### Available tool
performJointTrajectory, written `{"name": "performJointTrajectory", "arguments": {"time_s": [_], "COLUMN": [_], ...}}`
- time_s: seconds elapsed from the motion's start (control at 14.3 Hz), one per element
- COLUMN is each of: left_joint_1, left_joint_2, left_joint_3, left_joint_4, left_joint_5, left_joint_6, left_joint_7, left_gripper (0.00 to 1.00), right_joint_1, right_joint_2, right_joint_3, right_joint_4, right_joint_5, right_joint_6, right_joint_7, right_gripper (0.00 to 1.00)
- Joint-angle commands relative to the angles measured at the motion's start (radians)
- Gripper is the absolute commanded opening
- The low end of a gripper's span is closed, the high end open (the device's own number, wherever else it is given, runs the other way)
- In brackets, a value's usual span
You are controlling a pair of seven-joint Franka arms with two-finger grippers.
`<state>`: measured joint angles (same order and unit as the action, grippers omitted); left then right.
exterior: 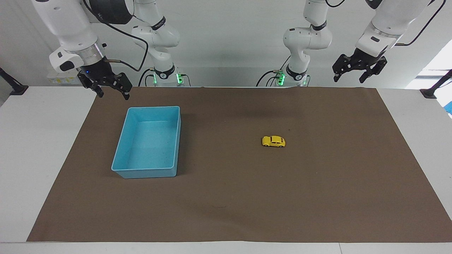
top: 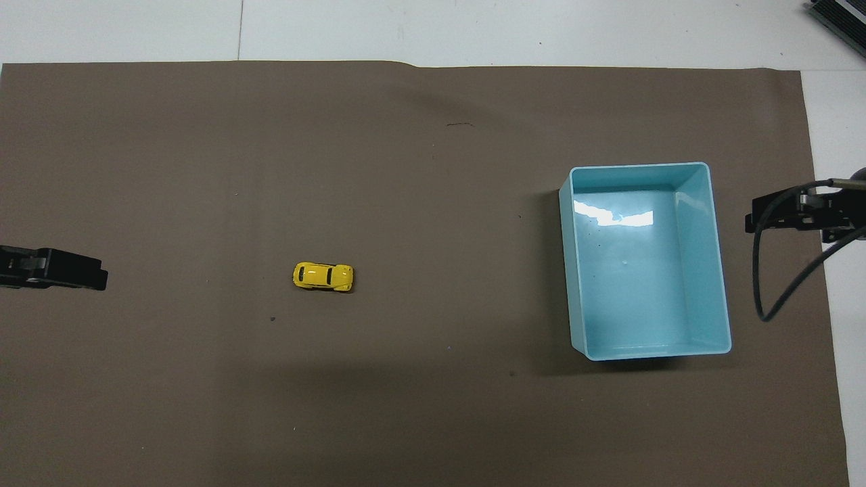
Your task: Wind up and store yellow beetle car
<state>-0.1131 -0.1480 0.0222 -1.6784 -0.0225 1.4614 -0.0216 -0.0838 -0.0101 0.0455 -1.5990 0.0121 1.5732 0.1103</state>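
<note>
Yellow beetle car (exterior: 273, 141): in the facing view it is seen standing on its wheels on the brown mat (exterior: 247, 197) that covers the bench (exterior: 39, 148), toward the left arm's end, well apart from the blue bin (exterior: 122, 144), which is set toward the right arm's end. The left pincer (exterior: 353, 72) is held in the air over the mat's end on the left arm's side, its fingers spread and nothing between them. The right pincer (exterior: 112, 91) is held over the mat's end beside the bin, likewise spread and holding nothing.

Overhead view: the yellow beetle car (top: 323, 276) is shown lengthwise along the bench, untouched. The blue bin (top: 718, 270) is shown with nothing in it. The left pincer (top: 96, 278) and the right pincer (top: 752, 220) are visible only in part at the view's edges.
</note>
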Motion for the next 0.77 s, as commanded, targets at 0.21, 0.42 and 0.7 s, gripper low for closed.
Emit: {"name": "performJointTrajectory", "arguments": {"time_s": [0.21, 0.42, 0.7], "left_joint_1": [-0.005, -0.039, -0.069], "left_joint_2": [-0.028, -0.028, -0.021], "left_joint_3": [-0.018, -0.019, -0.019], "left_joint_4": [-0.095, -0.132, -0.184], "left_joint_5": [0.007, 0.007, -0.022], "left_joint_6": [0.022, 0.031, 0.088], "left_joint_7": [-0.24, -0.452, -0.694], "left_gripper": [1.0, 1.0, 1.0], "right_joint_1": [-0.007, -0.007, -0.008], "right_joint_2": [-0.005, -0.005, -0.005], "right_joint_3": [0.005, 0.005, 0.005], "right_joint_4": [0.001, 0.001, 0.001], "right_joint_5": [0.008, 0.008, 0.008], "right_joint_6": [-0.004, -0.004, -0.004], "right_joint_7": [-0.014, -0.014, -0.014], "right_gripper": [1.0, 1.0, 1.0]}}
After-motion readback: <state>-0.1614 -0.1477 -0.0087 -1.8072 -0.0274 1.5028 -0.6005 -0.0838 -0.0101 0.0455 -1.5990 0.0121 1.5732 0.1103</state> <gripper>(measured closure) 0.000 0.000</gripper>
